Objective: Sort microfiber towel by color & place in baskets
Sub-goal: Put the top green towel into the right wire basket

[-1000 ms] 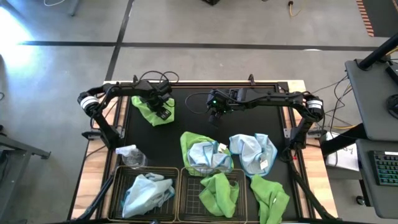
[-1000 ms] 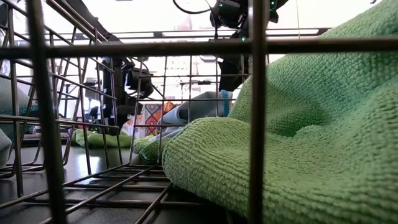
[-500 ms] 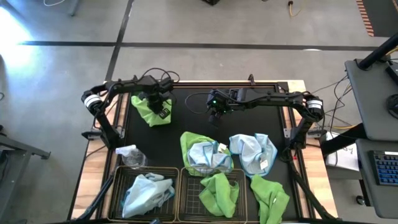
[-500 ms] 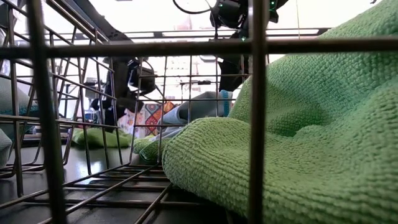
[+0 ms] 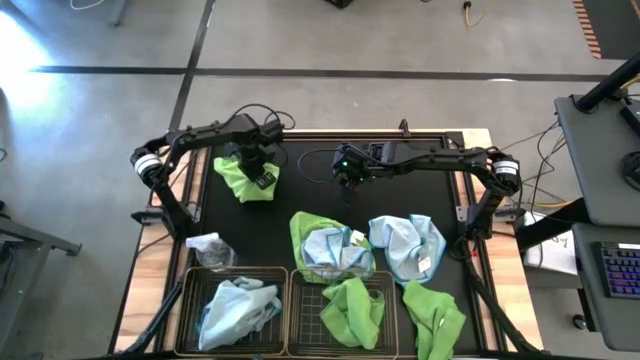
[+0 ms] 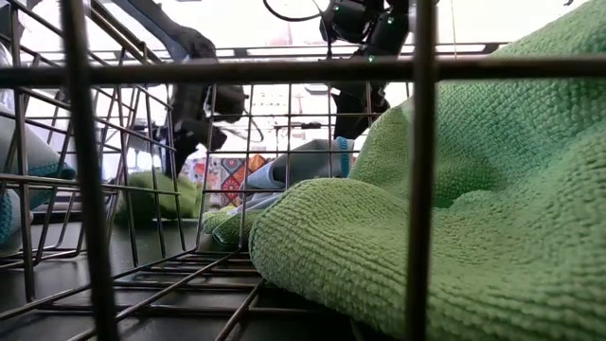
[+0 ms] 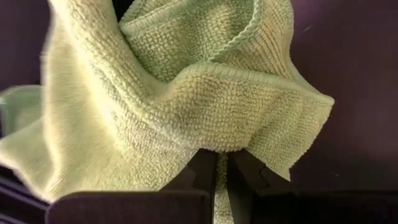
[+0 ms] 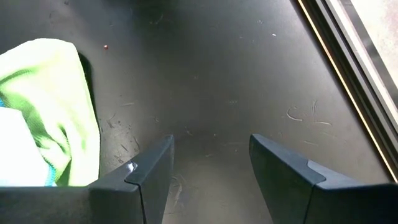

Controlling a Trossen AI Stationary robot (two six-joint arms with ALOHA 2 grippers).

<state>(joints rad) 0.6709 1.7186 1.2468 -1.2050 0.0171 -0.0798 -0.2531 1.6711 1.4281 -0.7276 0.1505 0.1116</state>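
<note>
Operator: With the left gripper (image 7: 217,177) pinched tight, what does it hold?

Technician: A fold of the lime green towel (image 7: 180,106). On the wrist view the cloth bunches directly over the closed fingers (image 7: 202,171), draping to both sides. From above, this towel (image 5: 243,178) sits at the far left of the black mat (image 5: 310,195), well apart from the other cloths.

Operator: How will it handle?

Technician: Judged soft, light and limp (it should sag and trail on lifting). A pinch on a raised fold, as here, suits it; a grip on a thin edge may slip. Carry it high enough to pass the wire rim.

Operator: And the destination?

Technician: Two baskets at the near edge. The right basket (image 5: 375,285) already holds a green towel (image 5: 352,310); the left basket (image 5: 195,290) holds a pale blue one (image 5: 235,308).

Operator: The right gripper (image 8: 208,158)?

Technician: Jaws spread, holding nothing, above bare mat at the far centre.
</note>
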